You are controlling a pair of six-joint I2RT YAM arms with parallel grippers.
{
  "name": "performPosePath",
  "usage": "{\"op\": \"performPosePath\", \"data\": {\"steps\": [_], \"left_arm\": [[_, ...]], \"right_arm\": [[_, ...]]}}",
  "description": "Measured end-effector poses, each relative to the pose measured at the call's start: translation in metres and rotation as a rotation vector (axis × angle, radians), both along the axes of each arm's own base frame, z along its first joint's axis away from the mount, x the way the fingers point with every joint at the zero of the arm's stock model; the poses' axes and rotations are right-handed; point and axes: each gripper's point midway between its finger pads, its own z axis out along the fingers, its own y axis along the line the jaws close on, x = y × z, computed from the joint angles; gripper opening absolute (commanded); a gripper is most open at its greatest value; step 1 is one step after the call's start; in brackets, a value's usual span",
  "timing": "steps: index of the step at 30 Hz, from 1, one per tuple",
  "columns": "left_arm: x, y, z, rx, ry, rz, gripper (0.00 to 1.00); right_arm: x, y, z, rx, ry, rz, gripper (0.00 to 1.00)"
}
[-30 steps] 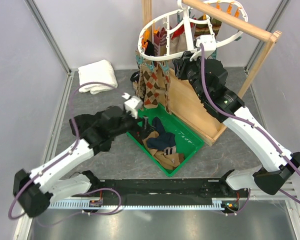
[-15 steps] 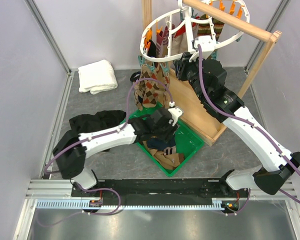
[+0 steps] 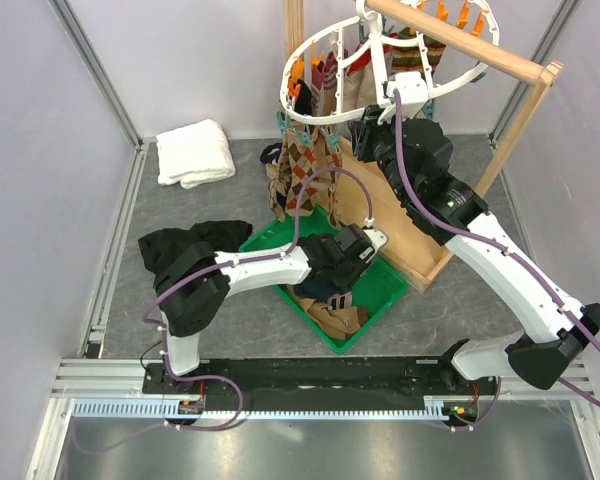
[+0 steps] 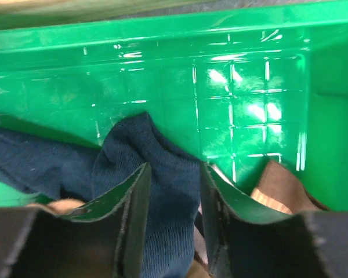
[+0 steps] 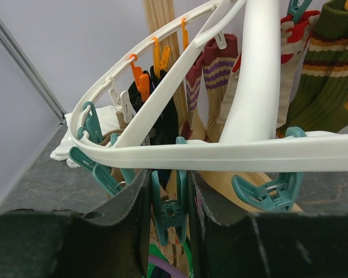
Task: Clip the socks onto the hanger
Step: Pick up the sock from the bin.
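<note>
The white oval hanger point(image 3: 450, 75) hangs from the wooden rail, with several socks clipped on it. My right gripper point(image 3: 363, 125) is just under its rim point(image 5: 220, 153), shut on a dangling teal clip point(image 5: 169, 202), one jaw pressing each side. My left gripper point(image 3: 355, 250) is down in the green bin point(image 3: 382, 292), jaws closing on a raised fold of a navy sock point(image 4: 162, 156). A tan sock point(image 3: 330, 315) and a brown striped sock point(image 4: 284, 185) lie beside it in the bin.
The wooden stand's board point(image 3: 380, 210) stands right behind the bin. Argyle socks point(image 3: 300, 175) hang over the bin's far end. A black cloth heap point(image 3: 180, 250) lies left of the bin. A white towel point(image 3: 193, 152) lies at the back left.
My left arm moved a little to the right and down onto the navy sock. My right gripper stayed at the hanger clip.
</note>
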Motion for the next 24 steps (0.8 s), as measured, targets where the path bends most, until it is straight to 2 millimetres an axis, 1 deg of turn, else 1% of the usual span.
{"op": "performPosePath", "data": {"steps": [4, 7, 10, 15, 18, 21, 22, 24], "left_arm": [[0.001, 0.001, -0.016, 0.034, 0.013, 0.002, 0.44], [0.001, 0.005, -0.026, 0.065, 0.021, 0.009, 0.43], [0.0, 0.008, -0.03, 0.083, 0.025, 0.013, 0.42], [0.0, 0.008, -0.032, 0.09, 0.029, 0.013, 0.4], [0.0, 0.007, -0.036, 0.103, 0.037, 0.013, 0.34], [0.0, 0.007, -0.039, 0.11, 0.043, 0.015, 0.23], [0.0, 0.007, -0.038, 0.11, 0.044, 0.016, 0.17], [0.0, 0.007, -0.038, 0.109, 0.045, 0.018, 0.1]], "right_arm": [[0.0, 0.0, 0.0, -0.001, 0.001, -0.002, 0.0], [0.0, 0.0, -0.001, -0.002, 0.001, -0.002, 0.0], [0.0, 0.0, -0.001, -0.002, 0.001, -0.002, 0.0], [0.0, 0.0, -0.001, -0.002, 0.001, -0.002, 0.0], [0.0, 0.0, -0.001, -0.002, 0.001, -0.002, 0.0], [0.0, 0.0, -0.001, -0.002, 0.001, -0.002, 0.0], [0.0, 0.0, -0.001, -0.002, 0.001, -0.002, 0.0], [0.0, 0.0, -0.001, -0.003, 0.001, -0.002, 0.0]]}}
